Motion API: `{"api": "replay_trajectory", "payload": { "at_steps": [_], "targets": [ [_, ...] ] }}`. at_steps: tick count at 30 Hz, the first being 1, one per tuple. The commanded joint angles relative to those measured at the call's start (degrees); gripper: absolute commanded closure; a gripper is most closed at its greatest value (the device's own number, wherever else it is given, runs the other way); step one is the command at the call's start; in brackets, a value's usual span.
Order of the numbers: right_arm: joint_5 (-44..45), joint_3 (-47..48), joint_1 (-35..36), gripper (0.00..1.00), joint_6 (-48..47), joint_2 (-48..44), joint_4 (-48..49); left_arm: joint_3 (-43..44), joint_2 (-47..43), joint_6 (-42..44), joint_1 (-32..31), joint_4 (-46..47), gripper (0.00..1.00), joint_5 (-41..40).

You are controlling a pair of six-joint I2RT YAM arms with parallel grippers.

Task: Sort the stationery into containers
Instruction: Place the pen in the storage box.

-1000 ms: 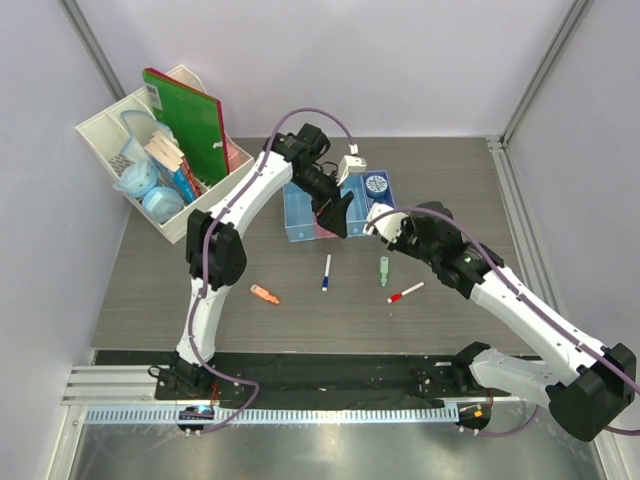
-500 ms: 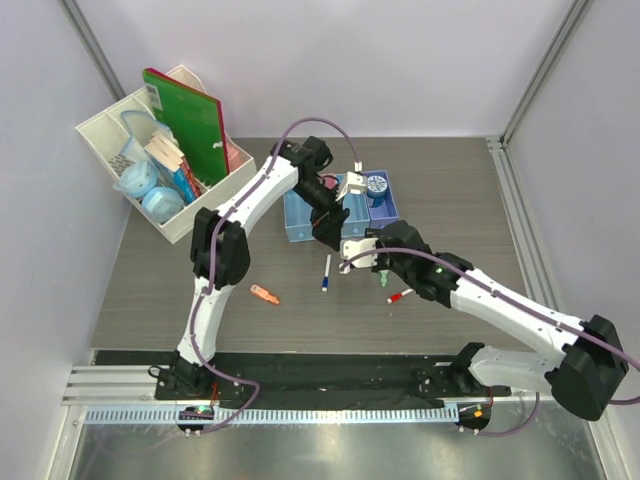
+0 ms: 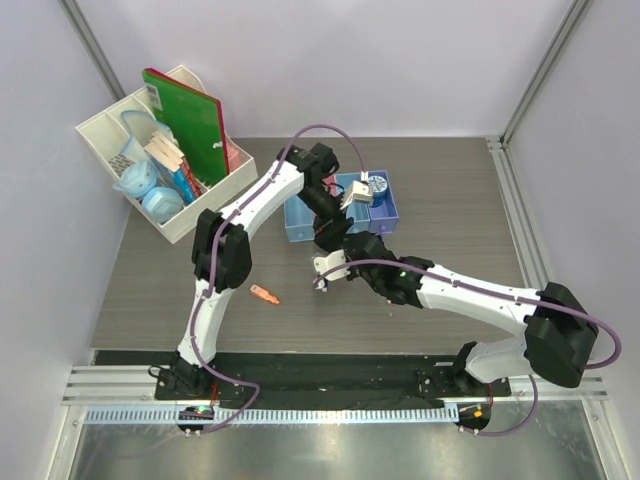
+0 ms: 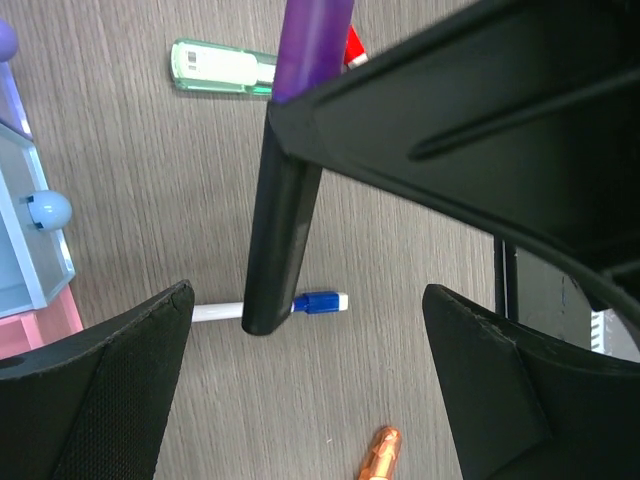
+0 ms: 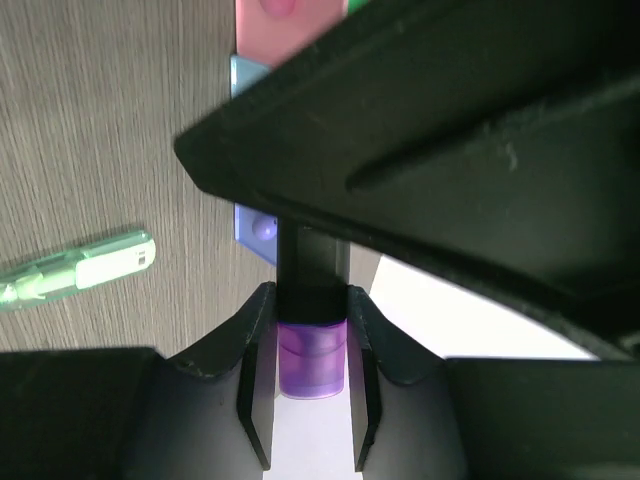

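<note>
Pale, plain walls (image 3: 400, 60) enclose a grey wood-grain desk (image 3: 160, 290). A white organiser (image 3: 100, 135) stands at the far left corner, holding a green notebook (image 3: 190, 120) and pale blue tape rolls (image 3: 150, 190).

The containers (image 3: 298, 218), a joined row of translucent bins, sit at mid-desk toward the back. Both arms meet just in front of them.

Right pincer (image 5: 306, 295): clamped on the purple-black marker (image 5: 310, 365). The fingers (image 5: 258, 340) press on either side of the purple end, and the black end projects beyond them. The marker is off the desk, held near the front edge of the bins.

Left pincer (image 4: 307, 295): spread wide, holding nothing. It hangs above the desk directly over the held marker, and its fingers (image 4: 100, 400) stand well clear of it on either side.

Loose stationery on the desk:
- The blue-white pen (image 4: 320, 302) lies flat. In the left wrist view, the marker's black end crosses over it.
- The green marker (image 4: 220, 68) lies flat, near the bins.
- The red-white pen (image 4: 352, 48) shows only a red corner beside the purple end; the rest is hidden.
- The orange marker (image 3: 264, 294) lies apart from the others, toward the near left, well away from the bins.
</note>
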Motion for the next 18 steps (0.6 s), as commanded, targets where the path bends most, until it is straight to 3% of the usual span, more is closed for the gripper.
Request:
{"api": "replay_trajectory", "payload": {
  "at_steps": [1,9,12,15,16,17,18],
  "targets": [
    [3.36,2.77,1.83,0.99,-1.58,1.31,3.77,-1.0,-3.65,2.06,-0.13,-18.61,0.05,0.03],
    [4.68,5.76,4.2,0.99,-1.93,5.35,4.47,-1.45,-3.66,2.24,-0.21,-18.61,0.14,-0.15],
    [5.55,6.99,4.73,0.99,-2.02,6.93,5.26,-1.62,-4.01,2.41,-0.3,-18.61,0.26,-0.23],
    [5.99,7.52,5.26,0.99,-2.28,7.64,5.35,-2.23,-4.27,2.59,-0.48,-18.61,0.6,-0.41],
    [6.08,7.52,5.34,0.99,-2.37,7.64,5.35,-2.32,-4.44,2.68,-0.65,-18.61,0.9,-0.84],
    [6.17,7.52,5.34,0.99,-2.37,7.73,5.35,-2.41,-4.27,2.59,-0.65,-18.52,1.0,-1.11],
    [6.43,7.43,5.26,0.99,-2.37,7.73,5.61,-2.41,-4.27,2.59,-0.65,-18.52,1.0,-1.29]
  ]
}}
